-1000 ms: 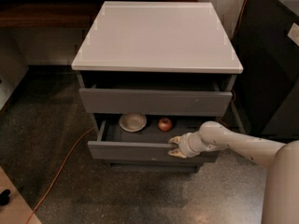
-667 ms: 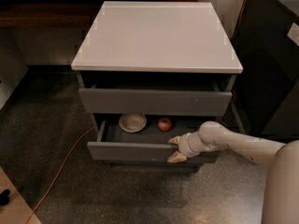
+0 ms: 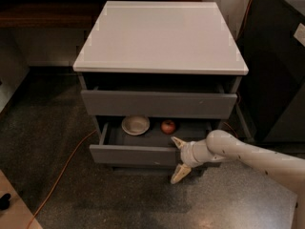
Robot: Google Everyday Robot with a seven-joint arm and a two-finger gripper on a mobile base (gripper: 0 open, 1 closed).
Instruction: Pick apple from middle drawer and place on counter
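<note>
Apple (image 3: 167, 126), one, beside one bowl (image 3: 135, 125) in open middle drawer (image 3: 133, 154); gripper (image 3: 179, 158) spread wide, straddling drawer front.

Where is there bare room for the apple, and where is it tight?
The counter is bare edge to edge. In the middle drawer, floor is free right of the apple; bowl and apple sit close together. The open gripper is at the drawer front's right end.

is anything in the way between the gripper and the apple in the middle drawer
Yes. The gripper, fingers spread, sits at the middle drawer's front panel, which stands between it and the apple just behind. The top drawer overhangs close above the apple. The bowl lies left, clear of the path.
</note>
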